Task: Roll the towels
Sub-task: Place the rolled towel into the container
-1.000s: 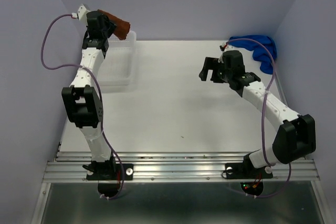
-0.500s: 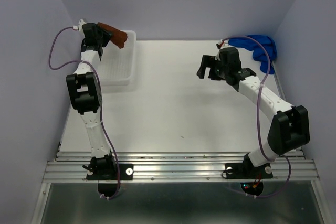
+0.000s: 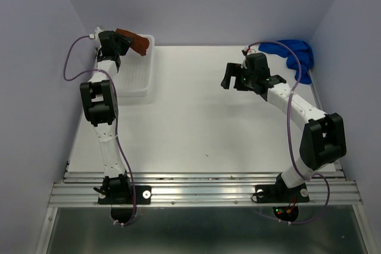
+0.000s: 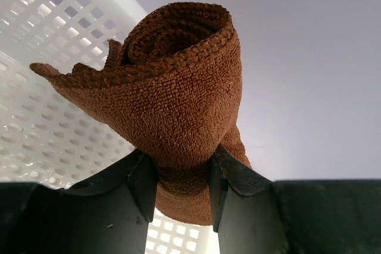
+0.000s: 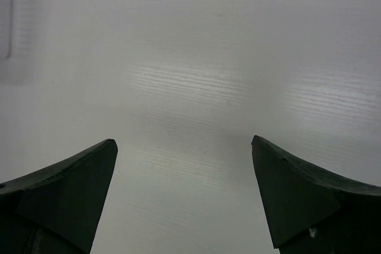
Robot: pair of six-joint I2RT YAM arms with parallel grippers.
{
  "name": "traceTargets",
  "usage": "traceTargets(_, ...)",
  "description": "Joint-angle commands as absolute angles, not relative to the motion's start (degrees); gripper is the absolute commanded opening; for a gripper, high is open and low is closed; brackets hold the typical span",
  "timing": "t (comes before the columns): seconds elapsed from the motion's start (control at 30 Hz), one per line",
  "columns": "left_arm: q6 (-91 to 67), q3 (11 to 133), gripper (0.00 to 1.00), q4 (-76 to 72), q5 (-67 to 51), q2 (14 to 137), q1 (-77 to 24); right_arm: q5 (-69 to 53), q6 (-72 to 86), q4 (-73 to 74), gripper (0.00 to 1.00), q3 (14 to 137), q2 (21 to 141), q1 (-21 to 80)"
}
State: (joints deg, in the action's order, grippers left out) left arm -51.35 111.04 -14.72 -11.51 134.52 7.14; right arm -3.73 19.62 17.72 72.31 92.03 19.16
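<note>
fingers [image 5: 65,197]: spread wide apart | beneath: white table [image 5: 196,57]

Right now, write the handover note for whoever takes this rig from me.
Left gripper: shut on the brown towel, which is rolled up and held in the air at the far end of the white basket.
Right gripper: open, holding nothing, hovering over the bare table.
Blue towel: a loose heap in the table's far right corner, untouched.
Done: the brown towel is rolled.
Left: probably set the brown roll down in the basket, then spread and roll the blue towel.
</note>
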Motion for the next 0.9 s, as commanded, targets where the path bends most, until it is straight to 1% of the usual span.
traceTargets(0.0,-52.1,113.3,0.00,-21.2,-10.6,133.7,7.1,-4.7,18.5,16.9,1.00,75.0,92.3,18.9)
traceTargets(0.27,-52.4,111.9,0.00,-23.3,-8.8,135.7,7.1,-5.1,18.4,16.8,1.00,75.7,93.8,18.9)
traceTargets(0.6,-52.3,109.3,0.00,-21.5,-5.1,135.8,7.1,-5.3,18.1,17.1,1.00,77.3,96.3,18.9)
traceTargets(0.87,-52.1,113.4,0.00,-15.1,-4.1,138.2,6.9,-5.4,17.8,17.5,1.00,78.1,97.9,18.9)
